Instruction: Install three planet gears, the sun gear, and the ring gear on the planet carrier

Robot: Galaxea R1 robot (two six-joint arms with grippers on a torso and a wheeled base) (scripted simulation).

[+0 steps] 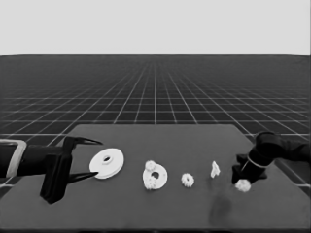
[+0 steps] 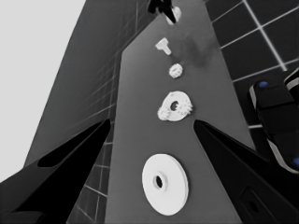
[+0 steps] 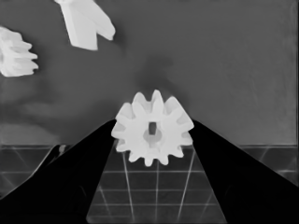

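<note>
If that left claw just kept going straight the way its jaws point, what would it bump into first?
Probably the larger round part: it lies right ahead of the open left gripper, between its jaws. Beyond it comes the smaller round part with gears on it. Whether the fingers would pass above it is unclear.

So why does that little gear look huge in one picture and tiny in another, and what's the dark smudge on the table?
Right wrist view: the camera sits close, so the gear between the right gripper fingers looks large. Head view: the same gear is small, far off. The smudge reads as a soft shadow on the table near that arm; the left wrist view shows it too.
</note>
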